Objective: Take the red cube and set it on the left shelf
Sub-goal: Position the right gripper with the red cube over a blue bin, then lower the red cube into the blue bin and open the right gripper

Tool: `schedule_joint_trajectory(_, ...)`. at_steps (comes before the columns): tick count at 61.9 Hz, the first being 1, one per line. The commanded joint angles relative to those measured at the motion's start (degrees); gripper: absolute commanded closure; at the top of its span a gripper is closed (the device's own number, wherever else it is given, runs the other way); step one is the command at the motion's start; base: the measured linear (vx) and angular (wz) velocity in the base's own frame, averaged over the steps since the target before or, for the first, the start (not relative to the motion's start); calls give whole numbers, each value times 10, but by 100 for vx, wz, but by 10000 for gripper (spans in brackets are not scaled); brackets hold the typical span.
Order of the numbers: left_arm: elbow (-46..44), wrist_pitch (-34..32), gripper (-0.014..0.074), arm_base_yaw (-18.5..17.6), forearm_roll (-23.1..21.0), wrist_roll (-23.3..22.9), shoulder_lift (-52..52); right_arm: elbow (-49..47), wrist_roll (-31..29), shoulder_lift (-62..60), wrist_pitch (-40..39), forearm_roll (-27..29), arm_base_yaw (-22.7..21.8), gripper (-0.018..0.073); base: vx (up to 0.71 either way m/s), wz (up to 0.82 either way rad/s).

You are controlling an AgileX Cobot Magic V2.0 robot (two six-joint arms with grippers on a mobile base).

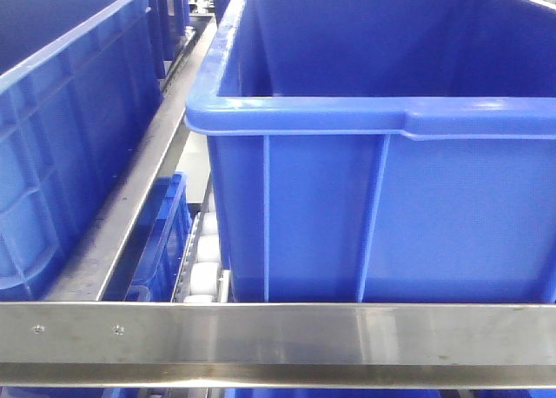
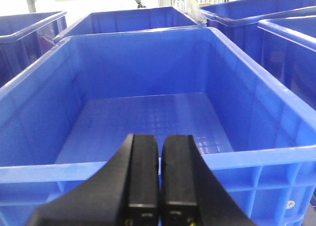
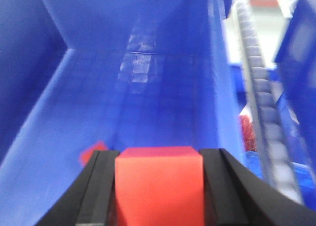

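Right gripper point(image 3: 159, 186) carrying the red cube point(image 3: 159, 179) over a blue crate point(image 3: 148, 88) on the left shelf point(image 1: 278, 333).

The jaws are clamping the cube above the crate's floor; releasing from here is risking a bounce. Only the right wrist view is showing the cube. The left gripper point(image 2: 159, 179) is hanging empty, jaws nearly together.

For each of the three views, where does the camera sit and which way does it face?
Exterior front-facing: faces the left shelf's steel front rail and a blue crate on white rollers; no arm shows.
Left wrist: behind the left gripper, fingers together, looking into an empty blue crate.
Right wrist: behind the right gripper, clamping the red cube, above a crate interior.
Shared: blue crates in all views; rollers in front and right wrist.
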Motion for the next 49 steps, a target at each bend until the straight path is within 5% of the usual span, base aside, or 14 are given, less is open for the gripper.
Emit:
schedule_joint_trajectory(1,13,-48,491,-2,-3,1,4,-69,-1,60,-57,-8,5,502,0,0)
schedule_joint_trajectory(16,13,-48,491,-2,-3,1,4,-202,-7,207,-29,-18,68,435,0,0)
schedule_joint_trajectory(26,13,-48,491,-2,-3,1,4,-244,-7,267,-28,-26,97,71,0,0)
schedule_joint_trajectory(31,13,-48,491,-2,-3,1,4,-249,-7,281,-29,-26,98,-41,0,0)
schedule_joint_trajectory(49,13,-48,491,-2,-3,1,4,-249,-7,285,1,-26,98,-44,0,0)
